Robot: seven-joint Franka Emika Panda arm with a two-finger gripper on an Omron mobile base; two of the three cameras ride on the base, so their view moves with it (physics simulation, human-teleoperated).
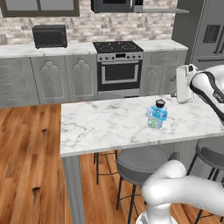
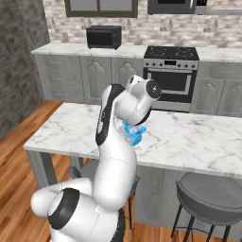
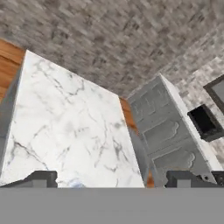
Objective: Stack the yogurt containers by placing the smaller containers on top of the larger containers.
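On the marble island (image 1: 100, 127), right of its middle, the wider tub with the green and white label (image 1: 154, 123) stands upright. The little light-blue tub (image 1: 157, 112) appears to sit on top of it, with a dark cap uppermost. In the right base view my arm covers most of this stack, and only a blue part (image 2: 134, 134) shows. My white hand (image 1: 185, 83) hovers above and to the right of the stack, apart from it. In the hand view the gripper (image 3: 113, 180) is open, its dark fingertips (image 3: 43, 178) far apart over bare marble, with a faint bluish spot at the bottom edge.
Two grey stools (image 1: 140, 161) (image 1: 212, 154) stand under the island's near edge. Across the wood floor runs a cabinet row with the oven (image 1: 119, 66) and a black microwave (image 1: 49, 36). A grey fridge (image 1: 211, 33) stands at the far right.
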